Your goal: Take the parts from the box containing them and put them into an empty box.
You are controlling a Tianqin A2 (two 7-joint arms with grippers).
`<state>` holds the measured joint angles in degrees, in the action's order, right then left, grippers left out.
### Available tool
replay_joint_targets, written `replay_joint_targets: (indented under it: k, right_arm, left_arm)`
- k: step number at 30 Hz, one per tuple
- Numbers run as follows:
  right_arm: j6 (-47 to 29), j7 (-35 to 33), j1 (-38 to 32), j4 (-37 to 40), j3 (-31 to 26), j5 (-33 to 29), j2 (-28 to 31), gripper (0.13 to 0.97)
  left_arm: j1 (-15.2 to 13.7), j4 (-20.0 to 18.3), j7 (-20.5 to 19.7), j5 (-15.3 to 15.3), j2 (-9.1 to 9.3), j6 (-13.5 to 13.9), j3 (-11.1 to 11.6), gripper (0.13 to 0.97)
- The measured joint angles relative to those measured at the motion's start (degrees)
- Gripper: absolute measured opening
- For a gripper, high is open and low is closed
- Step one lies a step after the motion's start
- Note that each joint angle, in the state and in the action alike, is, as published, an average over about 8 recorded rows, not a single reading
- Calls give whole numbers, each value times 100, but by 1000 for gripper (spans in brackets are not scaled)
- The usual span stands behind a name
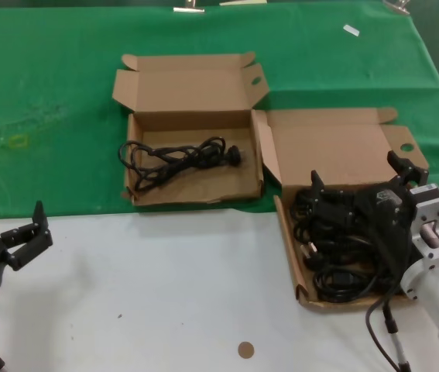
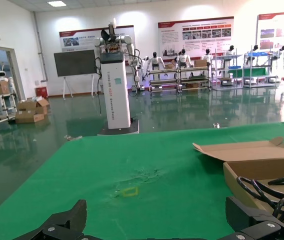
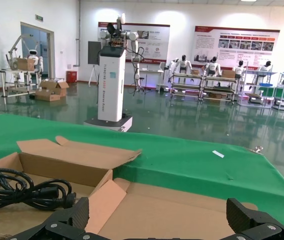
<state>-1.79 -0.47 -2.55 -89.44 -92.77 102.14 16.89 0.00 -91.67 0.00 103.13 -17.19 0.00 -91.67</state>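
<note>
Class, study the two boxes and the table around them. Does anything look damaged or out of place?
Yes. The left box, holding one power cord, has a dented, split near-left corner. A small brown disc lies loose on the white table.

- I am working in a large robotics demonstration or test hall, not a home.
- A white pillar-bodied robot (image 2: 114,82) stands on the glossy green floor (image 3: 192,125) beyond my bench.
- Humanoid robots (image 3: 183,65) line metal shelving racks (image 2: 182,80) along the far wall.
- Printed display boards (image 3: 234,45) cover that wall.
- Cardboard cartons (image 2: 29,111) sit stacked near a doorway.
- Ceiling panel lighting (image 2: 57,3) overhead.
</note>
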Motion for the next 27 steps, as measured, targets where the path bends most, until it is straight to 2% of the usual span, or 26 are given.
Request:
replay_joint_targets:
  k: [27]
  right_arm:
    - [0,0,0,0,0,0,0,966]
  left_arm:
    - [0,0,0,0,0,0,0,966]
